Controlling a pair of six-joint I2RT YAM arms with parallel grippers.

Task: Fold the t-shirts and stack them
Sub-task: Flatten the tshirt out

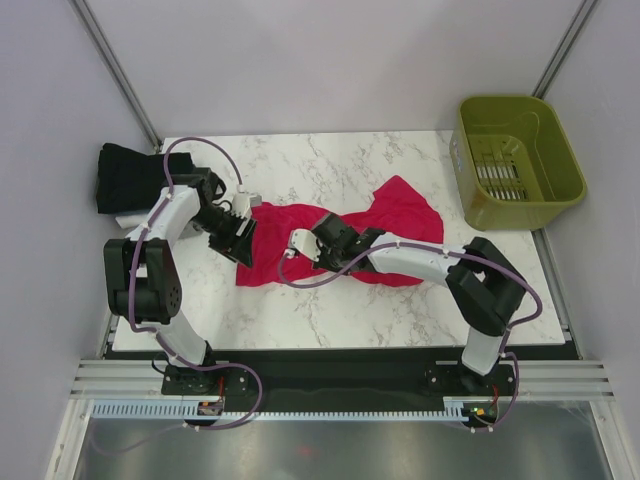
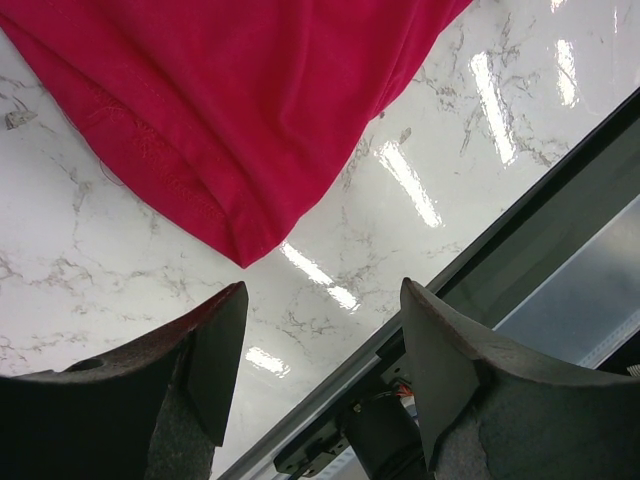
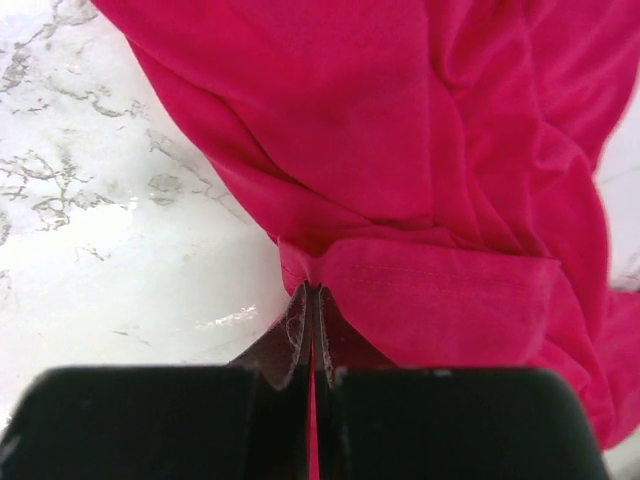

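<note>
A crimson-pink t-shirt (image 1: 385,215) lies crumpled across the middle of the marble table (image 1: 330,310). My right gripper (image 1: 300,243) is shut on the shirt's hem (image 3: 330,262), with the cloth pinched between the fingertips. My left gripper (image 1: 237,236) is open and empty, its jaws wide apart just above the table beside the shirt's left corner (image 2: 240,250). A folded black t-shirt (image 1: 128,176) lies at the table's far left, with a bit of white cloth (image 1: 130,217) showing under it.
An olive-green plastic basket (image 1: 515,160) stands at the far right, on the table's back corner. The table's near edge and black rail (image 2: 470,270) lie close to my left gripper. Purple cables loop from both arms.
</note>
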